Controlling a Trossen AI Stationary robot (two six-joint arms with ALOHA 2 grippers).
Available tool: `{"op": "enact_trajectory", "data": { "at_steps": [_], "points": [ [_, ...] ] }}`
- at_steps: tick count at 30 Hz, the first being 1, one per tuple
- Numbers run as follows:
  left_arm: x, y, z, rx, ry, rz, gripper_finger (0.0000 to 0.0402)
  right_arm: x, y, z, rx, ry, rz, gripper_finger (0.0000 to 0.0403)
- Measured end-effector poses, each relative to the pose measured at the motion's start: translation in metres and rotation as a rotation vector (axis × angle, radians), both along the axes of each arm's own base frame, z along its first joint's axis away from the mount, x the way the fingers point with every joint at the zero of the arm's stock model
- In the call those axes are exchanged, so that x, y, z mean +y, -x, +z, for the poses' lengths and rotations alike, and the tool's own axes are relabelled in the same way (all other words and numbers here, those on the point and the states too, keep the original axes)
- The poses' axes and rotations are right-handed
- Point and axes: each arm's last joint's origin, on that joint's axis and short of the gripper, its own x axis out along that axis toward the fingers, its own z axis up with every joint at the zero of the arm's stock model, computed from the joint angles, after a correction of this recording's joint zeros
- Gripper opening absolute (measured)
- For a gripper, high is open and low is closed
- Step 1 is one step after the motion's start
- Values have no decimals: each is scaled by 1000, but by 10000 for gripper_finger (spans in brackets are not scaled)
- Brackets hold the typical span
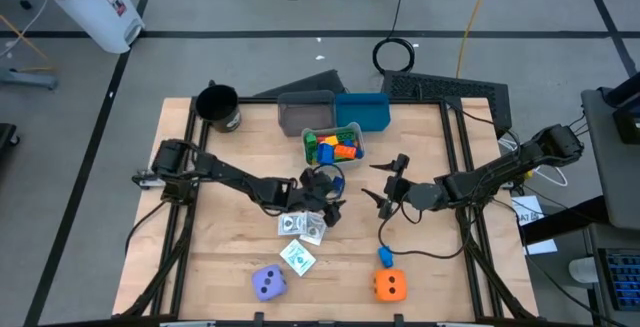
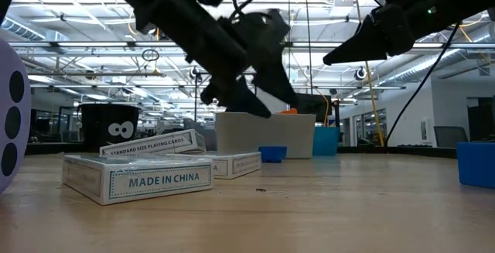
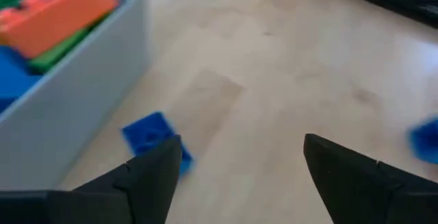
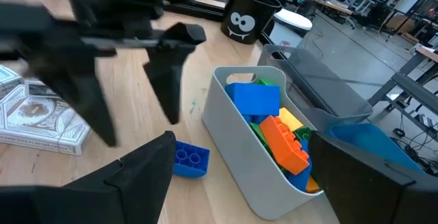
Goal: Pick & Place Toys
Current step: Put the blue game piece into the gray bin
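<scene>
My left gripper is open and hovers above the table just near of the small grey bin. That bin holds several blue, orange, green and yellow blocks. A small blue block lies on the table beside the bin wall, close to one left finger. It also shows in the right wrist view. My right gripper is open and empty, in the air right of the bin. Card boxes lie near of my left gripper. A purple die, an orange die and another blue block sit near the front edge.
A black cup stands at the far left. A larger grey bin and a blue bin stand at the far edge behind the small bin. Bare wood lies at the left and at the right front of the table.
</scene>
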Motion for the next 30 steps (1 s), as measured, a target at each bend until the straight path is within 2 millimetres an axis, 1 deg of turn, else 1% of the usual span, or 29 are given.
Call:
{"op": "enact_trajectory", "data": {
  "at_steps": [6, 12, 18, 24, 30],
  "points": [
    [7, -2, -25, 51, -104, 152, 304, 0, 0, 0, 0, 0, 0, 320],
    [16, -6, -41, 58, -54, 179, 287, 0, 0, 0, 0, 0, 0, 320],
    [18, -8, -53, 62, -35, 194, 285, 0, 0, 0, 0, 0, 0, 320],
    [18, -9, -57, 56, -33, 194, 282, 0, 0, 0, -3, -6, -2, 320],
    [21, -10, -65, 74, -25, 190, 271, 0, 0, 0, -4, -7, -2, 320]
  ]
}}
